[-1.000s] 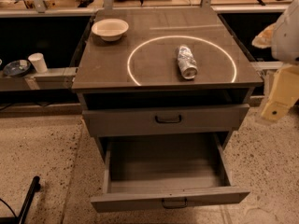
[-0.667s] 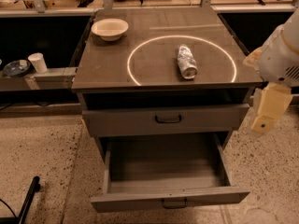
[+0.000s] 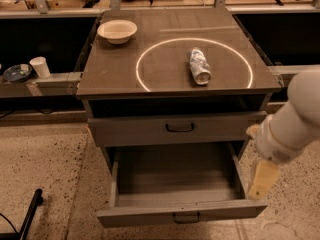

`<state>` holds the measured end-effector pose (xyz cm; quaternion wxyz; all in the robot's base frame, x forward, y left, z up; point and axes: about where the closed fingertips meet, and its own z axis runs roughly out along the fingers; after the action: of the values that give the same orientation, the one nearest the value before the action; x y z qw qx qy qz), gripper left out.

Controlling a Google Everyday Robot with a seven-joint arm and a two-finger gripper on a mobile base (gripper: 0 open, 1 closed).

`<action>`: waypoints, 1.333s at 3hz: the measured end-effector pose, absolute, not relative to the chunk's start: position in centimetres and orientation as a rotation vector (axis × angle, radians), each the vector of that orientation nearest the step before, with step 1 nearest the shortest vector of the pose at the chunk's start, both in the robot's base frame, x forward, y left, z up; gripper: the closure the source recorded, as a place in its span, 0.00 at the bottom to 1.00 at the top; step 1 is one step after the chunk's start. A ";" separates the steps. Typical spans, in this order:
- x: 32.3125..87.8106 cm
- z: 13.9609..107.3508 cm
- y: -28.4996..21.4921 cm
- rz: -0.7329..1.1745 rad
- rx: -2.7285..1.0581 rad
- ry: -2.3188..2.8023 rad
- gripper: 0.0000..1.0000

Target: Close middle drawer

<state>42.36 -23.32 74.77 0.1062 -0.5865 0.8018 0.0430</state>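
Note:
The middle drawer [image 3: 180,215] is pulled far out of the grey cabinet, and its inside looks empty. Its plain front has a small black bar handle [image 3: 186,217] at the centre. The drawer above it [image 3: 175,129] stands out only slightly. No third drawer shows beneath. My gripper [image 3: 261,180] hangs from the white arm at the right. It points down beside the open drawer's right wall, near its front right corner.
On the cabinet top [image 3: 115,74] lie a crushed can [image 3: 199,65] inside a white ring and a white bowl [image 3: 117,31] at the back left. A paper cup [image 3: 39,66] and a dark dish [image 3: 17,72] sit on a ledge at the left. A black bar [image 3: 30,211] lies on the floor at the lower left.
My arm has come down, from beside the cabinet top to beside the open drawer's right front corner. The drawers have not moved.

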 end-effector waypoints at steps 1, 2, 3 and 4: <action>40.9 66.4 -23.8 0.165 -1.739 2.354 0.00; 41.5 65.4 -23.6 0.148 -1.720 2.335 0.00; 41.1 65.1 -22.9 0.144 -1.776 2.338 0.00; 41.2 61.5 -21.0 0.120 -1.895 2.305 0.00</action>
<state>41.22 -20.99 61.47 0.0773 -0.6327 0.7695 0.0401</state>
